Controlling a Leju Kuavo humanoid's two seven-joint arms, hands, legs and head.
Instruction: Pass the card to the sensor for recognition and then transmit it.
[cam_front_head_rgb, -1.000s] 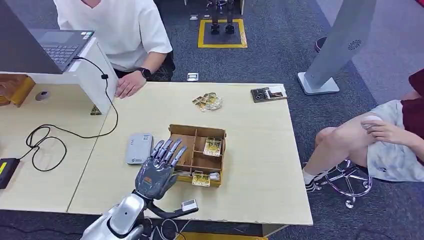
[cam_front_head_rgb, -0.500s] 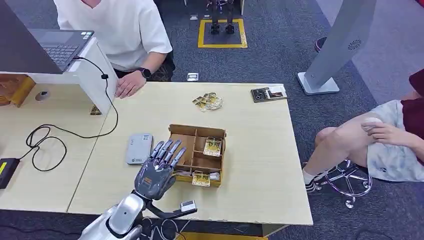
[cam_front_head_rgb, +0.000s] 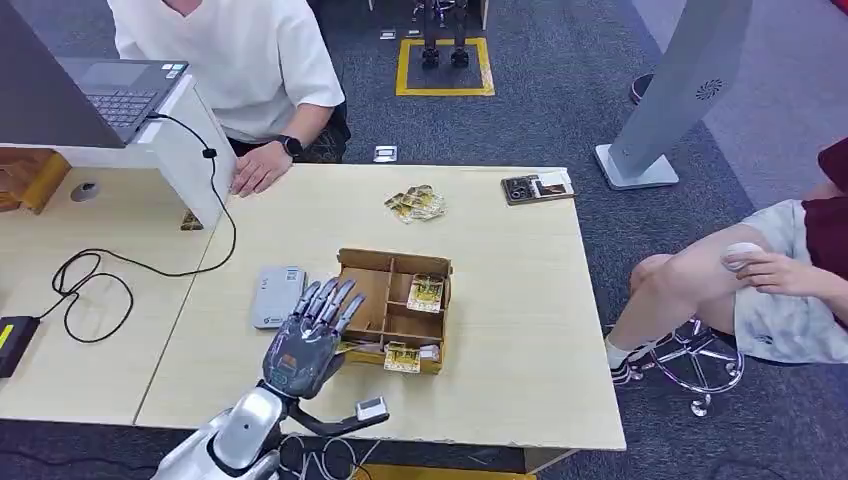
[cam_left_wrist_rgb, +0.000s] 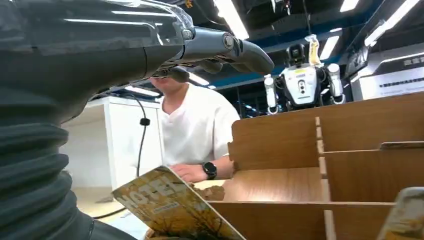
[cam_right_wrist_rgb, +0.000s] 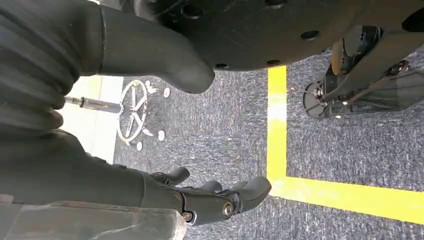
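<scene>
My left hand (cam_front_head_rgb: 305, 338) hovers over the left end of the open wooden box (cam_front_head_rgb: 440, 268), fingers stretched forward. In the left wrist view the left hand (cam_left_wrist_rgb: 125, 55) is open above a yellow card (cam_left_wrist_rgb: 170, 205) marked HOTEL, tilted up from the thumb side in front of the box's dividers (cam_left_wrist_rgb: 320, 165). An edge of that card (cam_front_head_rgb: 346, 347) peeks out under the hand. The grey sensor (cam_front_head_rgb: 278, 296) lies flat just left of the box. More cards (cam_front_head_rgb: 425, 292) sit in the box's compartments. My right hand (cam_right_wrist_rgb: 100, 175) hangs over the floor, fingers apart, holding nothing.
A person in a white shirt sits behind the table with a hand (cam_front_head_rgb: 260, 170) resting on it. A loose pile of cards (cam_front_head_rgb: 415, 204) lies at the back. A black cable (cam_front_head_rgb: 100, 270) loops on the left table. Another person (cam_front_head_rgb: 760, 280) sits to the right.
My left hand has drawn back slightly toward me and to the left. The seated person on the right shifted a hand a little.
</scene>
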